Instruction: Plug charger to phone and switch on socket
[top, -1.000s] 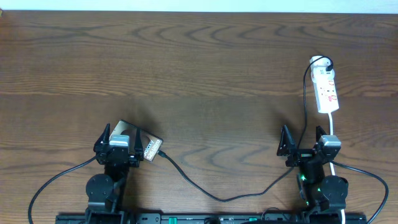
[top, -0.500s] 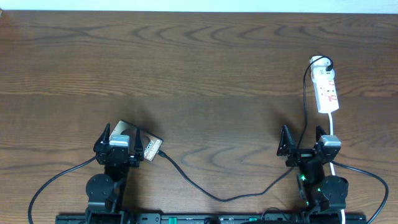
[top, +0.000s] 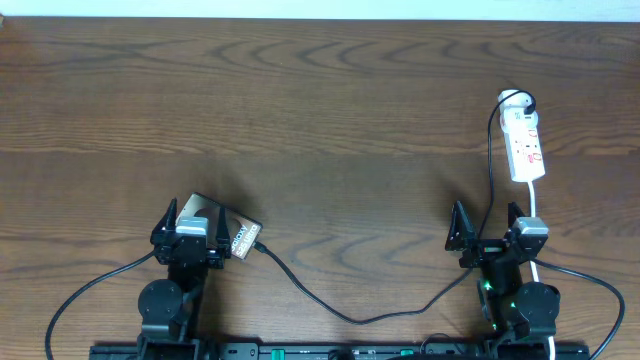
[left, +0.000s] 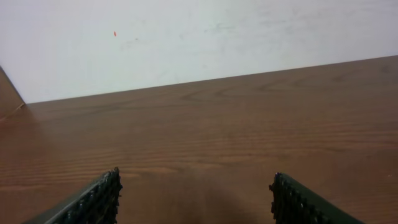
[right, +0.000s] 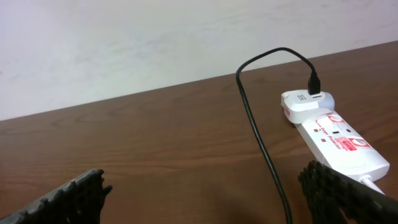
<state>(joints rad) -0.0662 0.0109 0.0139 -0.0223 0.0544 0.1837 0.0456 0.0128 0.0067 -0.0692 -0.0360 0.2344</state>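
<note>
The phone (top: 243, 238) lies flat near the table's front left, partly under my left gripper (top: 195, 216), whose fingers stand wide apart above it. The left wrist view shows only bare wood between the left gripper (left: 194, 186) fingers, so it is open and empty. The charger (top: 340, 312), a thin black cable, meets the phone's right edge with its plug tip (top: 259, 247), sags toward the front and climbs to a white adapter (right: 305, 104) on the socket (top: 526, 148) at the far right. My right gripper (top: 487, 222) is open in front of the socket (right: 342, 140), the charger (right: 261, 140) running between its fingers.
The socket's white cord (top: 535, 215) runs back toward the right arm's base. A pale wall rises behind the table's far edge (left: 205, 79). Both arm bases sit at the front edge.
</note>
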